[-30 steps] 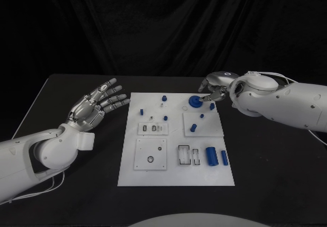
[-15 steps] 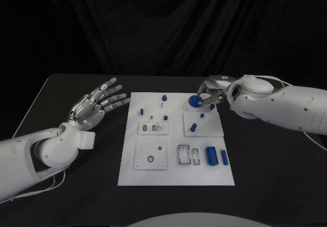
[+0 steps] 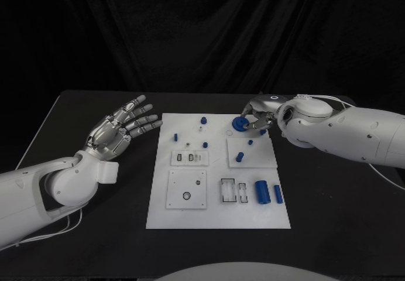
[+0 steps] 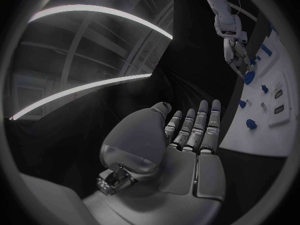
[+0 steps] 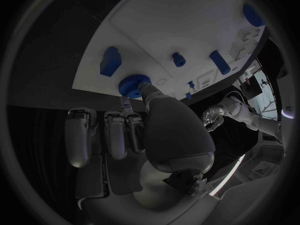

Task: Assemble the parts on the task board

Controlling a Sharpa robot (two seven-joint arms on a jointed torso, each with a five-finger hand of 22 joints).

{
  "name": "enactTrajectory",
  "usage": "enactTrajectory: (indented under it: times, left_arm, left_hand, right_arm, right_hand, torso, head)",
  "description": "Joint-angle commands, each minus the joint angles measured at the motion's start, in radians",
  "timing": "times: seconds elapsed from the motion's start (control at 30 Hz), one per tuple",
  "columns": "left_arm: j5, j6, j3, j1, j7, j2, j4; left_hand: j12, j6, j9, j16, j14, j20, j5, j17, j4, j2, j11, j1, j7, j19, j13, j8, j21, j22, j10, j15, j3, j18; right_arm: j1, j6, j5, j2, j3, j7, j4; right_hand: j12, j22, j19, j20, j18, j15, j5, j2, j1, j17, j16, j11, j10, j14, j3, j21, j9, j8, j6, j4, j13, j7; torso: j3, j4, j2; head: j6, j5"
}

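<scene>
1. The right robot hand (image 3: 263, 115) is at the far right corner of the board (image 3: 218, 213), its fingers closed on a round blue knob (image 3: 240, 123). The right wrist view shows a fingertip (image 5: 145, 88) pressed on the ribbed knob (image 5: 132, 83), with the other fingers curled below the board's edge.
2. The knob is at the board's far edge; whether it rests on the surface or is lifted off it cannot be told.
3. Just beside that hand a small blue block (image 3: 263, 132) stands on the board, and a blue peg (image 3: 239, 157) stands upright on a raised white square nearer the robot.
4. Near the board's right near side two blue cylinders (image 3: 261, 192) lie side by side, next to a clear-framed slot block (image 3: 229, 191).
5. The left half of the board carries small blue pins (image 3: 202, 122) at the far end, a white block with slots (image 3: 190, 158) in the middle and a square plate with holes (image 3: 186, 190) nearer the robot.
6. The left robot hand (image 3: 120, 129) is held above the tabletop (image 3: 93, 111) left of the board, palm up, fingers spread wide and holding nothing. The left wrist view shows its fingers (image 4: 200, 122) straight and empty.
</scene>
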Motion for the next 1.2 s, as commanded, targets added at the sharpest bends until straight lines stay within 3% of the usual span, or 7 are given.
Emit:
enactTrajectory:
  times: [0.03,0.23,0.27,0.5,0.57,0.87,1.2]
  left_arm:
    - [0.004,0.024,0.001,-0.001,0.072,0.002,0.000]
    - [0.004,0.027,0.001,-0.001,0.065,0.003,-0.003]
    - [0.004,0.028,0.001,-0.001,0.063,0.003,-0.003]
    - [0.004,0.031,0.001,-0.002,0.057,0.004,-0.008]
    - [0.005,0.031,0.001,-0.002,0.056,0.003,-0.009]
    - [0.005,0.028,0.001,-0.003,0.055,-0.003,-0.008]
    - [0.009,0.024,0.001,-0.003,0.053,-0.007,-0.005]
  left_hand:
    - [0.006,-0.004,0.000,0.004,-0.001,0.001,0.002,-0.001,0.000,-0.001,0.006,-0.010,0.002,-0.005,-0.001,0.002,0.006,0.001,0.000,0.003,0.005,-0.012]
    - [0.007,-0.004,0.000,0.005,-0.001,0.001,0.001,-0.002,0.000,-0.001,0.008,-0.012,0.003,-0.006,-0.001,0.001,0.006,0.001,0.001,0.003,0.007,-0.012]
    - [0.008,-0.005,0.000,0.005,-0.002,0.001,0.001,-0.002,0.000,-0.001,0.009,-0.012,0.003,-0.007,-0.001,0.001,0.006,0.001,0.002,0.003,0.008,-0.012]
    - [0.008,-0.006,0.000,0.005,-0.002,0.002,0.001,-0.002,0.000,-0.002,0.010,-0.013,0.004,-0.007,-0.001,0.001,0.006,0.001,0.002,0.004,0.009,-0.012]
    - [0.008,-0.006,0.000,0.005,-0.002,0.002,0.001,-0.002,0.000,-0.002,0.010,-0.013,0.004,-0.007,-0.001,0.001,0.006,0.001,0.002,0.004,0.009,-0.012]
    - [0.008,-0.006,0.000,0.005,-0.002,0.002,0.001,-0.002,0.000,-0.002,0.010,-0.013,0.004,-0.007,-0.001,0.001,0.006,0.001,0.002,0.004,0.009,-0.012]
    - [0.009,-0.005,0.000,0.007,-0.003,0.002,0.001,-0.002,0.000,-0.001,0.012,-0.015,0.005,-0.009,-0.001,0.001,0.006,0.001,0.002,0.004,0.012,-0.013]
  right_arm:
    - [-0.012,0.026,-0.019,0.005,-0.003,-0.010,-0.007]
    - [-0.017,0.017,-0.021,0.013,-0.003,-0.010,-0.013]
    - [-0.018,0.013,-0.021,0.014,-0.003,-0.011,-0.014]
    - [-0.020,-0.012,-0.025,0.012,-0.003,-0.012,-0.011]
    - [-0.020,-0.026,-0.027,0.007,-0.003,-0.010,-0.004]
    - [-0.010,-0.082,-0.030,-0.026,-0.003,-0.009,0.046]
    - [0.040,-0.106,-0.030,-0.070,-0.003,-0.025,0.137]
  right_hand:
    - [0.003,0.153,0.012,-0.007,-0.010,-0.008,0.012,0.003,0.001,0.263,0.003,-0.007,0.107,0.105,0.003,-0.006,0.004,-0.006,-0.003,-0.003,0.263,0.000]
    - [0.003,0.153,0.011,-0.017,-0.010,-0.019,0.083,0.007,-0.020,0.263,0.003,-0.023,0.107,0.105,0.015,-0.009,0.037,0.027,0.052,0.001,0.263,-0.018]
    - [0.003,0.153,0.011,-0.023,-0.009,-0.028,0.088,0.009,-0.035,0.263,0.003,-0.033,0.107,0.105,0.018,-0.011,0.059,0.049,0.087,0.006,0.263,-0.031]
    - [0.003,0.150,0.009,-0.039,-0.008,-0.044,0.129,0.008,-0.047,0.263,0.003,-0.048,0.107,0.105,0.025,-0.016,0.127,0.096,0.130,-0.006,0.263,-0.049]
    - [0.003,0.151,0.010,-0.045,-0.008,-0.049,0.151,0.007,-0.049,0.263,0.003,-0.055,0.107,0.105,0.029,-0.016,0.166,0.122,0.135,-0.014,0.263,-0.056]
    - [0.003,0.155,0.013,-0.051,-0.009,-0.054,0.178,0.007,-0.054,0.263,0.003,-0.060,0.107,0.105,0.039,-0.016,0.224,0.154,0.129,-0.025,0.263,-0.060]
    - [0.003,0.158,0.015,-0.052,-0.010,-0.055,0.222,0.006,-0.066,0.263,0.003,-0.059,0.107,0.105,0.052,-0.016,0.258,0.163,0.108,-0.023,0.263,-0.058]
  torso:
    - [0.0000,-0.0013,0.000]
    - [-0.0002,-0.0003,0.000]
    - [0.0001,0.0006,0.000]
    - [0.0004,0.0012,0.000]
    - [0.0001,0.0001,0.000]
    - [-0.0007,-0.0016,0.000]
    - [-0.0008,-0.0002,0.000]
  head:
    - [-0.002,0.005]
    - [-0.003,0.005]
    - [-0.002,0.004]
    - [0.001,0.003]
    - [0.004,0.006]
    - [0.005,0.014]
    - [0.011,0.014]
